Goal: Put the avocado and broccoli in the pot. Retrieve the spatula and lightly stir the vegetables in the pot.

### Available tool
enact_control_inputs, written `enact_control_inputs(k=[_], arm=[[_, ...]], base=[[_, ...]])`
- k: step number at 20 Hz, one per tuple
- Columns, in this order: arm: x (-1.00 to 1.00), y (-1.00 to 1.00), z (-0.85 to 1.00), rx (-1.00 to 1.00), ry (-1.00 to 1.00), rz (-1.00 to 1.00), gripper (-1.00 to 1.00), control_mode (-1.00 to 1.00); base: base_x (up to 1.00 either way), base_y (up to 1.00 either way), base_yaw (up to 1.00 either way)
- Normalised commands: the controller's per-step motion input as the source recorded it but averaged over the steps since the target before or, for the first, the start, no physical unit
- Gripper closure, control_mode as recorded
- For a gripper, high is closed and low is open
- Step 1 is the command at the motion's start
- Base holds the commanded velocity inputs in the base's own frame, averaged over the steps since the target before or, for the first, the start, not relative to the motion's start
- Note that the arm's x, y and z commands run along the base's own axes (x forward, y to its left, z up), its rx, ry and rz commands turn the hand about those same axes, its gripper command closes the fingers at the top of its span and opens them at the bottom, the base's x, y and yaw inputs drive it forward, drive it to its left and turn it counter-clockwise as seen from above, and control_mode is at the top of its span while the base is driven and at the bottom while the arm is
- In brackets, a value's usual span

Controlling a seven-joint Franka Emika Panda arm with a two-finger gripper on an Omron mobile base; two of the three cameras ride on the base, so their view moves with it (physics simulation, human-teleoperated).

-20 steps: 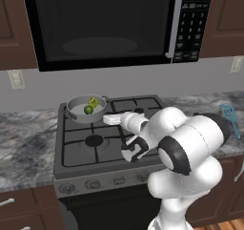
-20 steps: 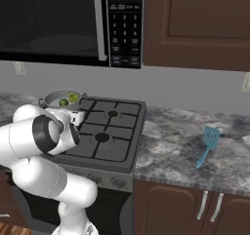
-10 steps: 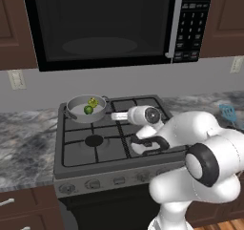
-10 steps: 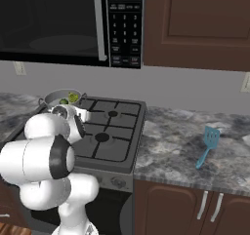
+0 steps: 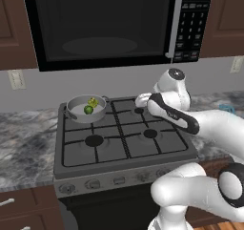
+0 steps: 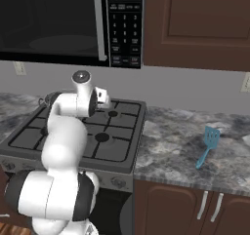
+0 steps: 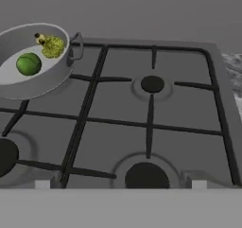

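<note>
The pot (image 7: 28, 75) runs off the hand view's left edge; the arm hides the spatula's (image 5: 228, 109) handle in the left base view.

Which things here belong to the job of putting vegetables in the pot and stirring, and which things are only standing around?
Belong to the job:
- pot on the stove's back left burner
- avocado, inside the pot
- broccoli, inside the pot
- spatula, lying on the counter

Only standing around:
- stove
- microwave above it
- wall outlet
</note>
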Motion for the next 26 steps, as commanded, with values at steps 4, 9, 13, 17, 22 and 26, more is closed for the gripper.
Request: enact_control_inputs(k=[4,9,13,17,22,26], arm=[[-1.0,-1.0,-0.22,0.06,-0.22,0.04,-1.0,-1.0],[-0.96,-1.0,-0.07,0.01,-0.13,0.0,-1.0,-1.0],[-0.73,-1.0,0.03,-0.08,0.08,-0.05,-1.0,-1.0],[-0.77,-1.0,0.14,-0.05,0.13,-0.02,-1.0,-1.0],[-0.8,-1.0,0.33,0.0,0.14,-0.04,-1.0,-1.0],[-0.16,-0.98,0.48,-0.06,0.32,-0.04,-1.0,-1.0]], base=[[0.0,0.0,0.0],[0.0,0.0,0.0],[0.0,0.0,0.0],[0.0,0.0,0.0],[0.0,0.0,0.0],[0.0,0.0,0.0]])
